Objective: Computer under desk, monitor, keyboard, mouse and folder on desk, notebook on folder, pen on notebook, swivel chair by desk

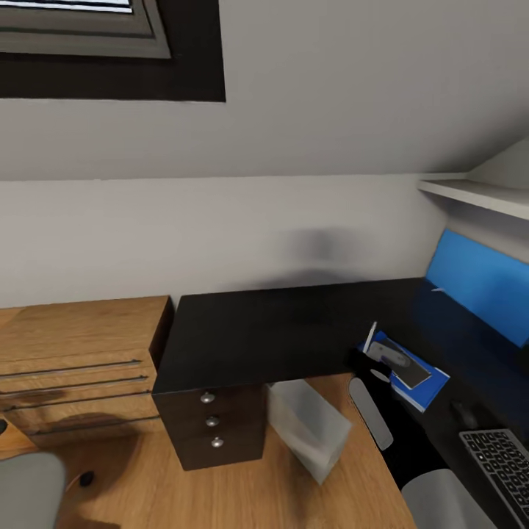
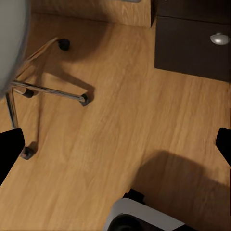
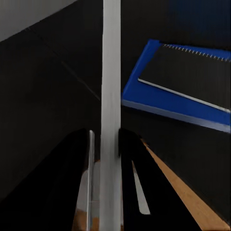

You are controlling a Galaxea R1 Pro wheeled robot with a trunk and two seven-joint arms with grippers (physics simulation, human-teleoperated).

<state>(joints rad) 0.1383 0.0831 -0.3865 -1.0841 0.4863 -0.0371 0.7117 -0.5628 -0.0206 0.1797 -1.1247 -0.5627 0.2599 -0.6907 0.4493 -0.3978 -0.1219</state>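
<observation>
The right gripper [image 3: 109,144] was clamped on the white pen [image 3: 111,96] above the desk's [image 1: 279,330] front edge, beside the notebook [image 3: 192,72] on the blue folder [image 3: 139,86]. The keyboard [image 1: 503,463] lay further along the right wing. The left gripper [image 2: 115,144], jaws apart, hung over the floor [image 2: 120,120] near the swivel chair [image 2: 43,91].

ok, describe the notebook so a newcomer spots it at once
Start at the black L-shaped desk, on its right wing beside the blue back panel. A bright-blue folder lies flat there; the notebook is the smaller dark-grey booklet stacked on it, much shorter than the keyboard further along.
</observation>
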